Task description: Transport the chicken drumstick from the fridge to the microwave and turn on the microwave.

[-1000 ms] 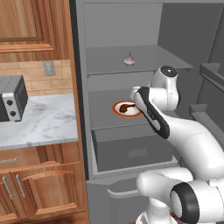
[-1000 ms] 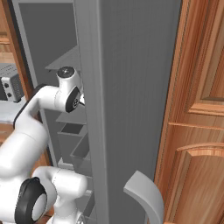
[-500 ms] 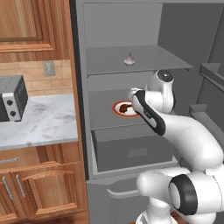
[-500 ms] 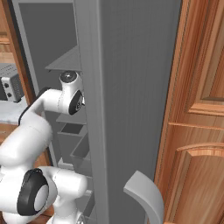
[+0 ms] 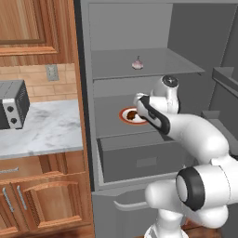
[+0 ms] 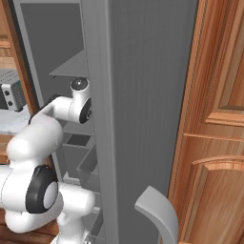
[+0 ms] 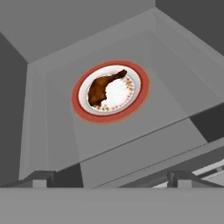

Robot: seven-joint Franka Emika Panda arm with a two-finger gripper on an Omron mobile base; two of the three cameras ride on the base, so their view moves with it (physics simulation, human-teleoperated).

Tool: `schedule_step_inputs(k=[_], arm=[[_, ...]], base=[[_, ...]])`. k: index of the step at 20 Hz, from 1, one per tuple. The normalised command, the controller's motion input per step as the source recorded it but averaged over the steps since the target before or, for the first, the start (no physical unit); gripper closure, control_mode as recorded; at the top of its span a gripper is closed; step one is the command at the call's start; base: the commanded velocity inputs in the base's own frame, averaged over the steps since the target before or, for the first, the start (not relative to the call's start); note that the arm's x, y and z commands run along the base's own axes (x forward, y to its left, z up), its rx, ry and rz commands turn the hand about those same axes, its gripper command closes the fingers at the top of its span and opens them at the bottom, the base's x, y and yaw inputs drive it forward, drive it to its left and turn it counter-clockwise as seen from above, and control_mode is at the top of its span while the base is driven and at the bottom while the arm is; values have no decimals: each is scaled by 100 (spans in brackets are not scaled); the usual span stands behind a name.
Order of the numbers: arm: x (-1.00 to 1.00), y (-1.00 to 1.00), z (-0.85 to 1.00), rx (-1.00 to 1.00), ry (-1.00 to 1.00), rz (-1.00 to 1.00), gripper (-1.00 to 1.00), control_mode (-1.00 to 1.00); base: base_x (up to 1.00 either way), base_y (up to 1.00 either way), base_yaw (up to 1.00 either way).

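Note:
The chicken drumstick (image 7: 103, 87), glossy dark brown, lies on a white plate with a red rim (image 7: 141, 97) on the middle shelf of the open grey fridge (image 5: 186, 28). From the left base view the drumstick (image 5: 133, 114) shows just beyond my hand. My gripper (image 7: 111, 177) hovers above and in front of the plate, apart from it. It is open, its two dark fingertips (image 7: 41, 177) wide apart with nothing between them. In the left base view the gripper (image 5: 139, 101) reaches into the fridge over the shelf. The microwave is in view.
A pale garlic bulb (image 5: 137, 63) sits on the upper shelf. A wide grey drawer (image 5: 139, 155) sticks out below the plate's shelf. The microwave stands on the marble counter (image 5: 46, 130) to the left. The fridge wall (image 6: 143, 95) and wooden cupboards (image 6: 214, 119) close off the right.
My hand has eased a little further into the fridge toward the plate. The jaws stayed open, and the drumstick and plate have not moved.

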Motion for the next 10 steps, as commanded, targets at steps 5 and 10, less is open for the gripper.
schedule_step_inputs(k=[5,10], arm=[[27,0,-16,0,0,0,-100,-100],[29,0,-12,0,3,0,-100,-100]], base=[[0,0,0],[0,0,0]])
